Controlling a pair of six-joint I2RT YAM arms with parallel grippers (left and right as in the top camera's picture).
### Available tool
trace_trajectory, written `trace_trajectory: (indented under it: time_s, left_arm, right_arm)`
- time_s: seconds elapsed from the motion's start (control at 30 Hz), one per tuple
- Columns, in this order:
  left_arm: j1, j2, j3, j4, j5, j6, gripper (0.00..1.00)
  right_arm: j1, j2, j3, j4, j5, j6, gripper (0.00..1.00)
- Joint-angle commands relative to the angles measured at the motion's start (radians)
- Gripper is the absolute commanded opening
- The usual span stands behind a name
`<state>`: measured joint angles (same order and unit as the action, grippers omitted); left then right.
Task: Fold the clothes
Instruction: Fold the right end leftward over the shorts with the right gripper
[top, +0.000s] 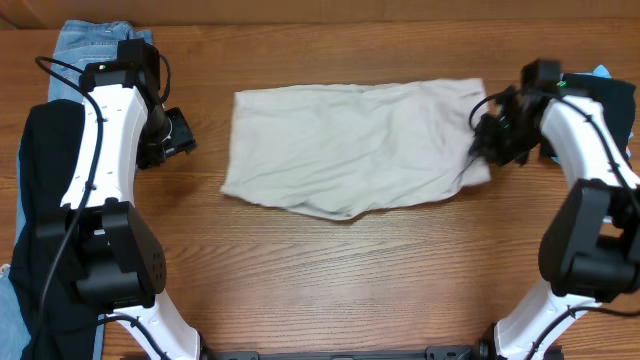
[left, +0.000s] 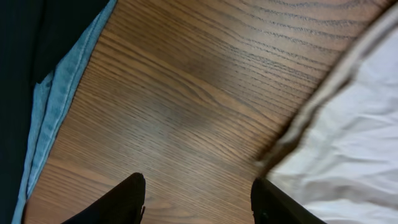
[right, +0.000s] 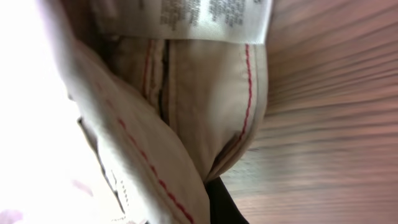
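Trousers (top: 355, 148): 3 o'clock edge covers tips of right pincer (top: 487, 136).
Right pincer: pinching that edge.
Left pincer (left: 198, 198): spread; trousers at its 3 o'clock.

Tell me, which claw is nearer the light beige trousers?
Right. The right claw grips the light beige trousers at the right edge; the left claw hangs open, apart from their left edge.

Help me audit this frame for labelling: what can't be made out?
Right gripper grip: overhead, its dark body hides the fingertips; right wrist view, the trousers cover them.
Label print: right wrist view, blurred, cut by top edge.
Dark garment: overhead, under the left arm, cut by left edge.
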<state>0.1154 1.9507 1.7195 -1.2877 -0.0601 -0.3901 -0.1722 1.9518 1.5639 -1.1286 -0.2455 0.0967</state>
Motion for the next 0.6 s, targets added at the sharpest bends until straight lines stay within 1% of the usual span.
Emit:
trace_trajectory:
  time_s: [0.0, 0.17, 0.3, 0.43, 0.57]
  left_arm:
    - [0.0, 0.0, 0.012, -0.001, 0.028, 0.009, 0.58]
    - [0.0, 0.0, 0.012, 0.006, 0.028, 0.008, 0.59]
    - [0.0, 0.0, 0.012, 0.006, 0.028, 0.008, 0.62]
    - [0.0, 0.0, 0.012, 0.006, 0.028, 0.008, 0.64]
    - [0.0, 0.0, 0.012, 0.006, 0.028, 0.008, 0.65]
  right_arm:
    - [0.01, -0.06, 0.118, -0.047, 0.065, -0.019, 0.04]
    - [0.061, -0.061, 0.217, -0.112, 0.066, -0.023, 0.04]
    - [0.147, -0.061, 0.34, -0.185, 0.067, -0.022, 0.04]
    - [0.279, -0.061, 0.437, -0.208, 0.078, -0.018, 0.04]
    - [0.43, -0.049, 0.439, -0.177, 0.12, 0.03, 0.04]
